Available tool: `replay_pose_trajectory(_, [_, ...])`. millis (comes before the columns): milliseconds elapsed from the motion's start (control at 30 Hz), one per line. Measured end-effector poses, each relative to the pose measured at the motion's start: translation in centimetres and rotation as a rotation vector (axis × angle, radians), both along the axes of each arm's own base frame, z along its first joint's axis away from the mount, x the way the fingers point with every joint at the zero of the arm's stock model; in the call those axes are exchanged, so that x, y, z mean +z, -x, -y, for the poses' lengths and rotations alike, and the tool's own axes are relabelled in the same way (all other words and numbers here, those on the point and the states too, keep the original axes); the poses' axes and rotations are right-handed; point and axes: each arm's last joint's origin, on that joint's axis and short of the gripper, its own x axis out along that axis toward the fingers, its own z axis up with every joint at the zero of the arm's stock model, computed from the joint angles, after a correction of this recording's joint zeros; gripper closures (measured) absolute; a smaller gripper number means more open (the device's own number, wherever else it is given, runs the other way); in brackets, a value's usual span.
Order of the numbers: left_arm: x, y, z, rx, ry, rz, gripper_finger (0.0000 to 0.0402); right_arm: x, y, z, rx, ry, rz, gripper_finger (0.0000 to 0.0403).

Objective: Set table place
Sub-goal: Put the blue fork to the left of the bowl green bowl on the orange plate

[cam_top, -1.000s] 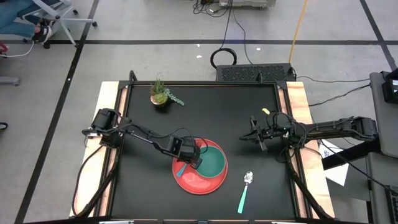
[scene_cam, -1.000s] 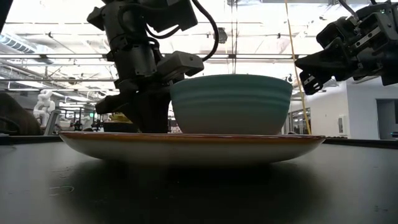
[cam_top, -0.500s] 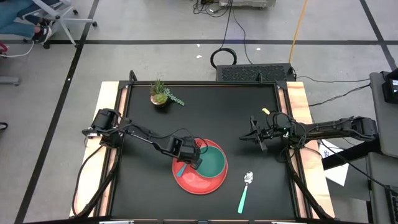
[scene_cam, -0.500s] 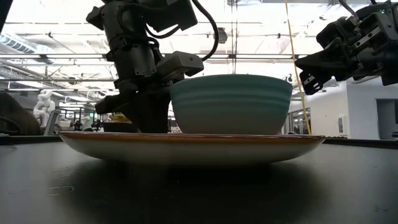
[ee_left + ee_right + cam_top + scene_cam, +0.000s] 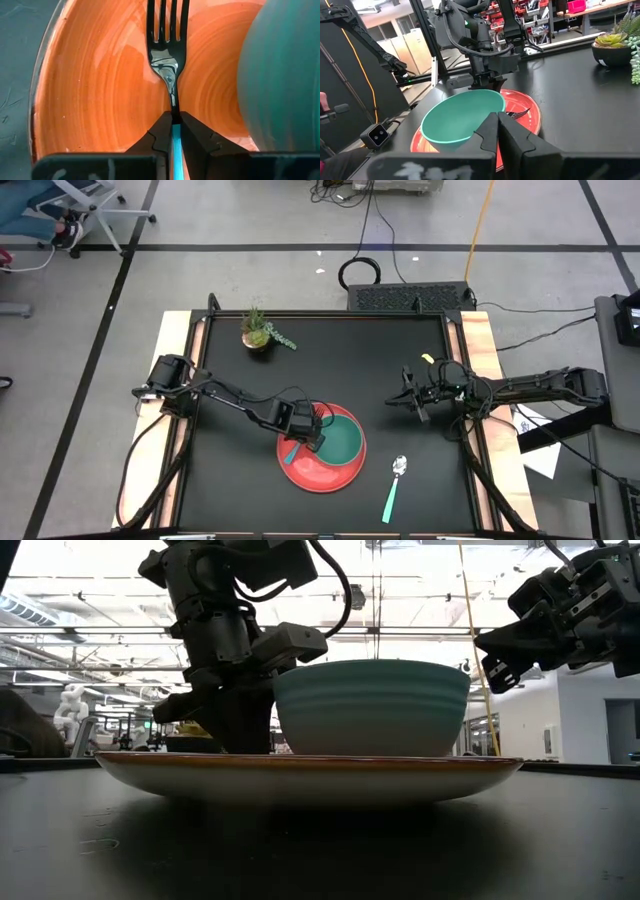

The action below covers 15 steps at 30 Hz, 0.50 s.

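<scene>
Grey floor (image 5: pixel 250 275) with dark taped lines.

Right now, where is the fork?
The fork is pinched in the left claw over the red plate, on the bowl's left side in the high view.

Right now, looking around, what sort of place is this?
Probably a robotics lab or workshop. Two dark robot arms work over a matte black table, loose cables trail across a taped grey floor, and red parts bins on shelving stand behind it.
</scene>
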Motion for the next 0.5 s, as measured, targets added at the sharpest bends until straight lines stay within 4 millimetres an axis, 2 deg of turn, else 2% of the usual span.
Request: replay_pose_trajectory(500, [0.01,0.00,0.01,-0.020,-0.020,0.003,0.0361,0.00,0.00,0.00,0.000,0.001,0.000,0.0399])
